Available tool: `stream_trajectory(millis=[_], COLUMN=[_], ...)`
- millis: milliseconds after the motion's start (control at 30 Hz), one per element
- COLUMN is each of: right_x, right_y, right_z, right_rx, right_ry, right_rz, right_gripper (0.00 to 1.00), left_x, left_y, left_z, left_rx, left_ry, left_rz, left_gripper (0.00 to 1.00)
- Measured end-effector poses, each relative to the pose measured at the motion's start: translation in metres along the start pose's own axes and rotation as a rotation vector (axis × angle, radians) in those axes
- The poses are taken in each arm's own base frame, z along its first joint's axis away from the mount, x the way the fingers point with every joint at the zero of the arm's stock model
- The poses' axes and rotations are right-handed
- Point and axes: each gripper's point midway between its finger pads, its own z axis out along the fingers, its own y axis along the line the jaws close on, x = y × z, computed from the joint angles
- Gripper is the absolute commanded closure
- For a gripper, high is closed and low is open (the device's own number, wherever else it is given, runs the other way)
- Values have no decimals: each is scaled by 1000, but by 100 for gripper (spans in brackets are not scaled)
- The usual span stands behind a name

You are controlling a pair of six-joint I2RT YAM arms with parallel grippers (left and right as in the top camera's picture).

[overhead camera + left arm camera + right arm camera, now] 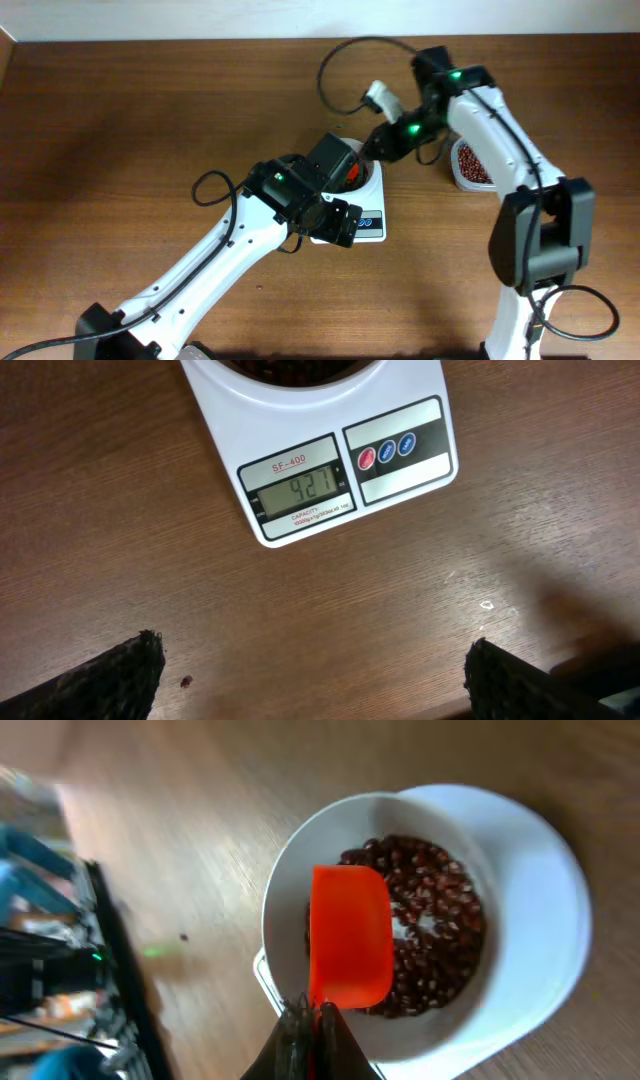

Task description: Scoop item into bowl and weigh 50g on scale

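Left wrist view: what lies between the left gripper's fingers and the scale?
Only bare wooden table lies between the open left gripper and the scale, apart from a tiny white speck. The left wrist view shows this.

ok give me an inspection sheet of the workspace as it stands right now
surface: brown wooden table, one stray bean lying on it
job's things: small round white bowl sits on the flat white digital scale; small dark red-brown beans lie in the bowl; grey display reads roughly 427
clutter: clear plastic tub holding more beans, right of the scale
grippers: left fingers wide apart and empty, in front of the scale; right fingers shut on the bright orange-red plastic scoop above the bowl
cables: black cable loop behind the scale
surroundings: pale wall along the table's far edge
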Motion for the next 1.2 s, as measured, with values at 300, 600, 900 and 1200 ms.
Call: stream_trajectory(millis=[300, 600, 900, 1200], right_x=[-10, -10, -21, 4], right_y=[1, 1, 26, -44], right_z=[-9, -9, -27, -128], right_rx=[-52, -53, -172, -137], right_ry=[-67, -67, -111, -289], right_rz=[0, 7, 47, 371], right_gripper=[96, 96, 96, 96], left_x=[0, 0, 0, 0], left_y=[0, 0, 0, 0], left_z=[0, 0, 0, 0], left_rx=[0, 0, 0, 0], left_ry=[0, 0, 0, 0], left_rz=[0, 0, 0, 0], left_gripper=[1, 1, 1, 1])
